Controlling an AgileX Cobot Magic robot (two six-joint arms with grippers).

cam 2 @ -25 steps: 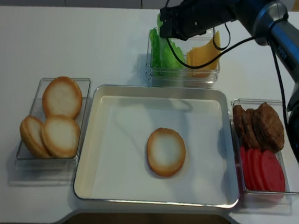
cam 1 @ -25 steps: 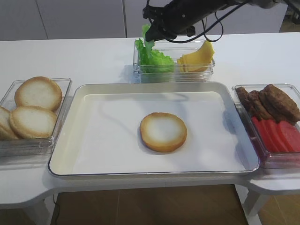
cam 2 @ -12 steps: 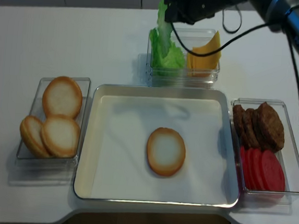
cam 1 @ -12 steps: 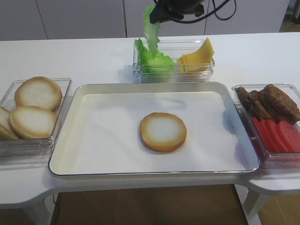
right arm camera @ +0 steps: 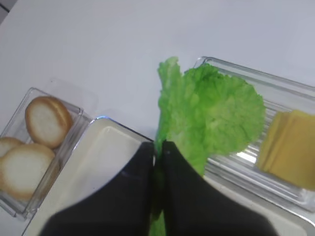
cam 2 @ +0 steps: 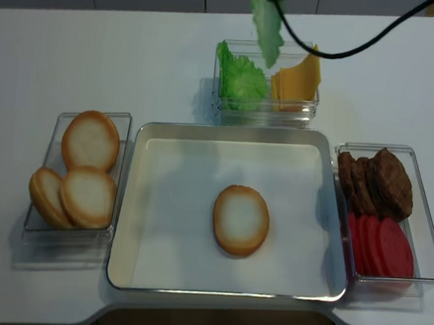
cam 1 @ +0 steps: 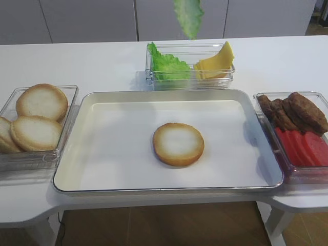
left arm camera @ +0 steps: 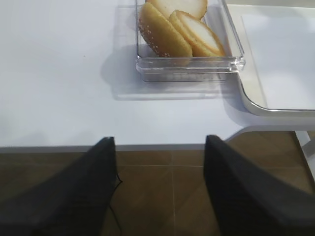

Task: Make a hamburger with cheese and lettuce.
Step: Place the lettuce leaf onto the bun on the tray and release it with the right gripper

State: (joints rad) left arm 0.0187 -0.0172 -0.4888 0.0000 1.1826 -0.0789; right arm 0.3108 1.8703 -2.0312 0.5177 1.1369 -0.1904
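Above its container, lettuce (cam 1: 188, 16) hangs bright green, ruffled and limp.

Bright, even light is cast from above, and only soft shadows are thrown beside the clear bins on the white worktop (cam 1: 102, 61). A glare is seen on the tray (cam 1: 77, 110) rim. The hanging lettuce (cam 1: 188, 15) is smeared by motion blur. In both wrist views, the near dark fingers are rendered out of focus.
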